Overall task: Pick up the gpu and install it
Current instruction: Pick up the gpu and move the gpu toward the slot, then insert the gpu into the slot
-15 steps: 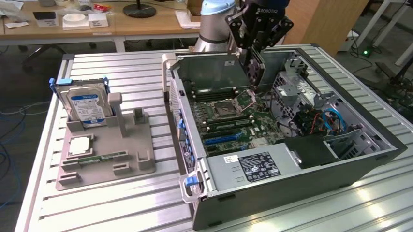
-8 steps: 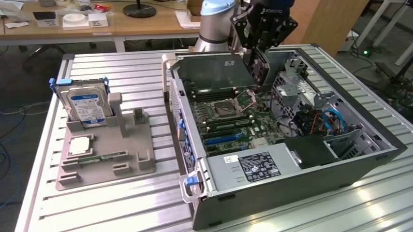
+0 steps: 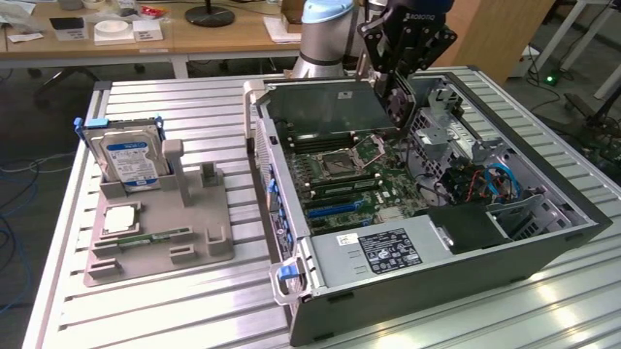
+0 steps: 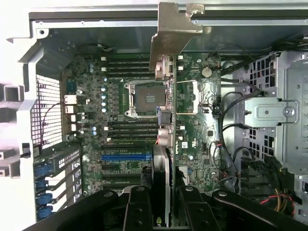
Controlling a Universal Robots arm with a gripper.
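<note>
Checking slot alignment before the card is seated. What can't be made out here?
- Exterior view: the part of the motherboard behind the gpu, hidden by the card.
- Wrist view: the gpu's flat faces, seen edge-on; the body of the gripper, cut off by the picture's edge.

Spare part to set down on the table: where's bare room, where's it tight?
Bare slats of the table lie between the grey fixture and the edge nearest the exterior camera, and between the hard drive and the far edge. The strip between fixture and computer case is narrow. Inside the case it is crowded: the tool holds the gpu over the motherboard.
</note>
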